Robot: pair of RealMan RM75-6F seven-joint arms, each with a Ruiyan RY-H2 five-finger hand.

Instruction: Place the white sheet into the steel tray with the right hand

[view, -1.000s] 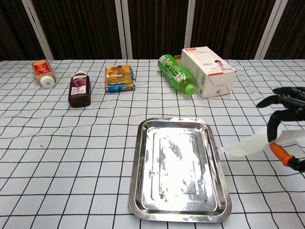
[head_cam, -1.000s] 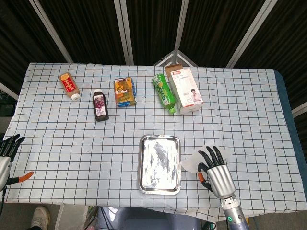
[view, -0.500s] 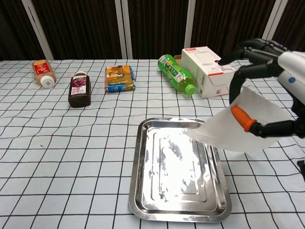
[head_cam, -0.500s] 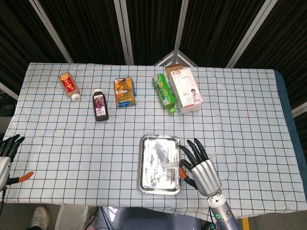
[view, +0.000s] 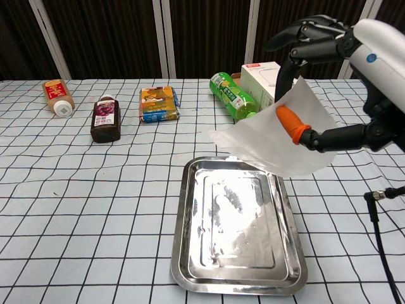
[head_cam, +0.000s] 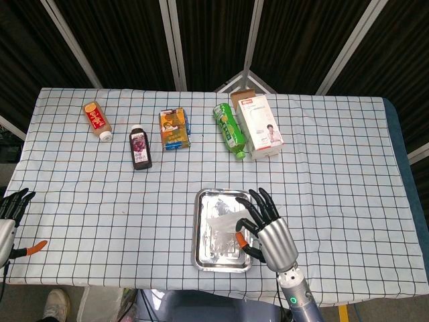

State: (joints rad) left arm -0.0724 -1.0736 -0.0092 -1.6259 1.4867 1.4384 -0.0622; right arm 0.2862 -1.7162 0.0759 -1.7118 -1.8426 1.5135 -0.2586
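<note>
The white sheet (view: 272,145) hangs tilted in the air, pinched between the thumb and fingers of my right hand (view: 364,50). Its lower left corner reaches over the far part of the steel tray (view: 180,240), without touching it. From the head view, the right hand (head_cam: 269,235) hovers over the tray's right side, and the sheet (head_cam: 221,225) spreads across the tray (head_cam: 199,231). My left hand (head_cam: 10,218) stays at the table's left edge, fingers apart and holding nothing.
Along the far side lie an orange-labelled bottle (view: 58,98), a dark juice bottle (view: 105,119), a snack box (view: 159,104), a green bottle (view: 235,99) and a white carton (view: 278,104). The checked tablecloth (view: 95,202) covers the table.
The right hand has risen and carried the sheet leftward, from the cloth right of the tray to above the tray. The left hand has not moved.
</note>
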